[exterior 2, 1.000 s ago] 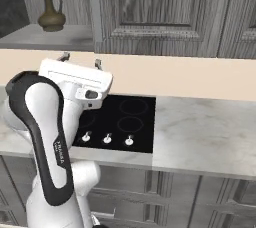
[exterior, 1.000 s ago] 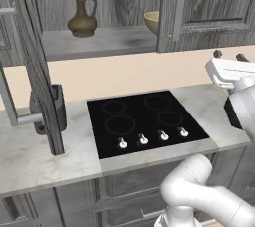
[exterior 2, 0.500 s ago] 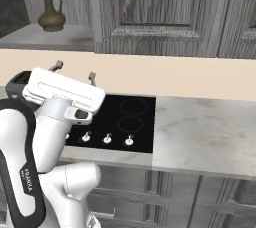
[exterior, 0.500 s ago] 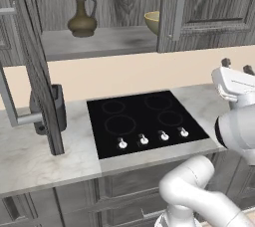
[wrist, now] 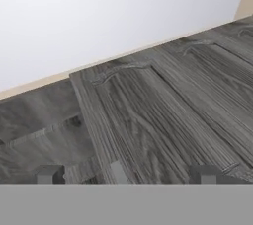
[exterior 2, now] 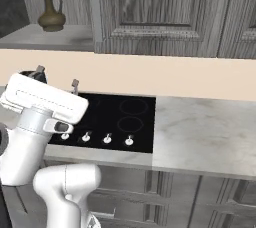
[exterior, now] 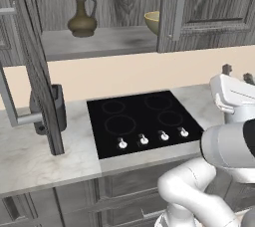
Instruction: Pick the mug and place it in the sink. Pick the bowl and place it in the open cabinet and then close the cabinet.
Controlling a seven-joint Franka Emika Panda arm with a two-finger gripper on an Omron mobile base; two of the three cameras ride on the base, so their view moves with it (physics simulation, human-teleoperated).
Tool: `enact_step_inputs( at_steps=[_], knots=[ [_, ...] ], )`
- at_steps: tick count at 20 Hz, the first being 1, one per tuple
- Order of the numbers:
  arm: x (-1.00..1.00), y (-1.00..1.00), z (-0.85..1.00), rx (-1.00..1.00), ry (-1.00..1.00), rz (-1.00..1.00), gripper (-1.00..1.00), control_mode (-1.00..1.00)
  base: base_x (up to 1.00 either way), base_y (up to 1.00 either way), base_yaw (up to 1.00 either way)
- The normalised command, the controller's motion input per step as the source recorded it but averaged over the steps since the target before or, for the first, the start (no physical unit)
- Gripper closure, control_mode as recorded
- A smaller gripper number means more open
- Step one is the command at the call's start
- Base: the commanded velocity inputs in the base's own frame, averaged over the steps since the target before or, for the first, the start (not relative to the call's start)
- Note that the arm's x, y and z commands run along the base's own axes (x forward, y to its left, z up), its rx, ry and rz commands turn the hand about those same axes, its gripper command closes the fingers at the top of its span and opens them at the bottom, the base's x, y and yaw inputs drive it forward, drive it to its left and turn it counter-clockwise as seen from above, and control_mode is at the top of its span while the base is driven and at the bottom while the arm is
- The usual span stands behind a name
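Left to right, counted. Cabinet [exterior: 99,42], one, wall-mounted: left door [exterior: 35,71] swung open toward the near side, right door [exterior: 209,12] closed. Brown jug [exterior: 82,14], one, left on the shelf. Bowl [exterior: 153,22], one, right on the same shelf, partly hidden behind the right door's edge. Cooktop [exterior: 144,119], one, four rings, on the counter below. Gripper [exterior: 236,72], one, far right over the counter, fingers pointing up, spread wide, empty. Key relation: the right door hangs up and left of the gripper; the left door is the one still to close.
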Motion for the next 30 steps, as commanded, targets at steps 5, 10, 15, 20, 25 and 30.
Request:
enact_step_inputs(
  at_steps=[5,10,15,20,25,30],
  knots=[
    [-0.39,0.57,0.0,-0.05,0.0,0.0,-1.0,-1.0,0.0,0.0,0.0],
    [-0.6,0.32,0.02,-0.04,0.0,0.0,-1.0,-1.0,0.0,0.0,0.0],
    [-0.88,0.06,0.05,0.0,0.02,0.0,-1.0,-1.0,0.0,0.0,0.0],
    [-1.0,0.05,0.13,0.0,0.01,0.0,-1.0,-1.0,0.0,0.0,0.0],
    [-1.0,0.28,0.06,0.0,0.03,0.0,-1.0,-1.0,0.0,0.0,0.0],
    [-0.89,0.54,0.0,-0.02,0.04,0.0,-1.0,-1.0,0.0,0.0,0.0]
  ],
)
